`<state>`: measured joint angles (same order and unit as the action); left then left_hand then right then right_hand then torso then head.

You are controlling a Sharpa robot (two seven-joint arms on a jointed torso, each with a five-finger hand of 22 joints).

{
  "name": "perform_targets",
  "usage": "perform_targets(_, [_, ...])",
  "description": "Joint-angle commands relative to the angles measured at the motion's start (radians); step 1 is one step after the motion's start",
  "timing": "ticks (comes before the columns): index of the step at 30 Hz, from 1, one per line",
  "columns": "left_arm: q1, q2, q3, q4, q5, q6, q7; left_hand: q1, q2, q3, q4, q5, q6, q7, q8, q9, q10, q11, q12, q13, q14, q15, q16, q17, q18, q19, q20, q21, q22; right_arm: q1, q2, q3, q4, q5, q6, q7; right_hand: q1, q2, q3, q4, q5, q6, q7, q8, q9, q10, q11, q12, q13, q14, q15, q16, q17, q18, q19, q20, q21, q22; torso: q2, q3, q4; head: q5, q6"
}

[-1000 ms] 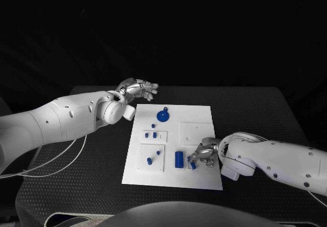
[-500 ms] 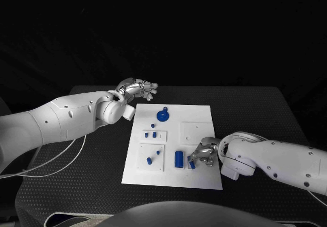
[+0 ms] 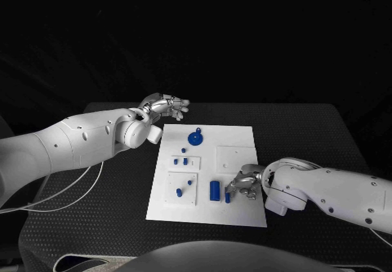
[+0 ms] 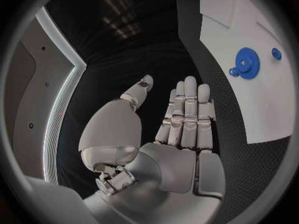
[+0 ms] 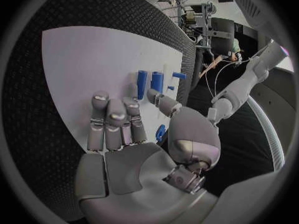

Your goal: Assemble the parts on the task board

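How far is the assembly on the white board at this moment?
Mostly not finished. Loose on the task board: the blue gear and the blue cylinder. The right hand is low by a small blue piece; whether it grips it is unclear. The left hand hangs empty off the board.

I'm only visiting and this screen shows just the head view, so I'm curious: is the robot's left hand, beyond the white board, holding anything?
Observer: No. The left wrist view shows the left hand empty, its fingers straight and side by side.
Operator: And the right hand?
Observer: Its wrist view shows the right hand over the task board, fingers curled.
Operator: Is it gripping that small blue bit?
Observer: A small blue part sits by the thumb's tip; whether it is gripped, I cannot tell.
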<state>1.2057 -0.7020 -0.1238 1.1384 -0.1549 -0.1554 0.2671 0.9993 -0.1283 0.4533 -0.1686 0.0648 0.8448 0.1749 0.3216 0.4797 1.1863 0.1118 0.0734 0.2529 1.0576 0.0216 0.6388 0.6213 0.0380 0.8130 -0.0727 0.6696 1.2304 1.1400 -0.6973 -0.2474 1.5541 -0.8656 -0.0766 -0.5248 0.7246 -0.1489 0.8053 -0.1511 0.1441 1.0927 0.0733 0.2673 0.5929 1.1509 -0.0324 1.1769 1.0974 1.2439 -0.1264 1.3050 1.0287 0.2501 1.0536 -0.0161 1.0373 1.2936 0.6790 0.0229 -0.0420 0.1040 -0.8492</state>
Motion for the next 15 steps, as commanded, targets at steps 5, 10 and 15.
perform_targets(5, [0.001, 0.0, 0.001, 0.002, -0.002, 0.013, 0.004, -0.005, 0.002, 0.002, 0.006, 0.002, -0.01, 0.0, -0.001, -0.001, -0.002, 0.005, 0.003, -0.001, 0.004, 0.002, -0.005, 0.001, 0.021, -0.004, -0.002, -0.004, 0.001, -0.002, 0.002, 0.0, 0.006, 0.007, 0.032, 0.037, -0.043, -0.09, 0.019, 0.046, -0.071, 0.011, -0.001, -0.005, -0.006, 0.006, -0.003, -0.008, 0.003, 0.0, -0.01, 0.007, -0.004, 0.012, 0.001, -0.003, -0.001, -0.004, 0.0, 0.0004, -0.0002, 0.001, -0.001])
perform_targets(10, [0.001, 0.0, 0.001, 0.002, -0.002, 0.014, 0.004, -0.005, 0.002, 0.002, 0.006, 0.002, -0.01, 0.0, -0.001, -0.001, -0.003, 0.005, 0.002, -0.001, 0.004, 0.002, -0.005, 0.002, 0.021, -0.004, -0.002, -0.004, 0.002, -0.002, -0.003, 0.0, 0.005, 0.001, 0.034, 0.037, -0.048, -0.113, 0.012, 0.058, -0.092, 0.01, 0.001, -0.005, -0.006, 0.006, -0.003, -0.008, 0.004, 0.0, -0.01, 0.008, -0.004, 0.012, 0.002, -0.004, 0.0, -0.004, 0.0, 0.0001, 0.0, 0.001, -0.002])
perform_targets(15, [0.001, -0.002, 0.001, 0.002, -0.002, 0.013, 0.004, -0.005, 0.002, 0.002, 0.006, 0.002, -0.01, 0.0, -0.001, -0.001, -0.003, 0.005, 0.002, -0.001, 0.004, 0.002, -0.006, 0.002, 0.021, -0.004, -0.002, -0.004, 0.002, -0.002, -0.018, 0.0, 0.011, -0.038, 0.063, 0.045, -0.031, -0.122, -0.02, 0.042, -0.092, 0.005, 0.001, -0.004, -0.004, 0.004, -0.003, -0.008, 0.007, -0.002, -0.01, 0.009, -0.004, 0.012, 0.001, -0.006, 0.003, -0.002, 0.0, 0.0, 0.0002, 0.002, -0.001])
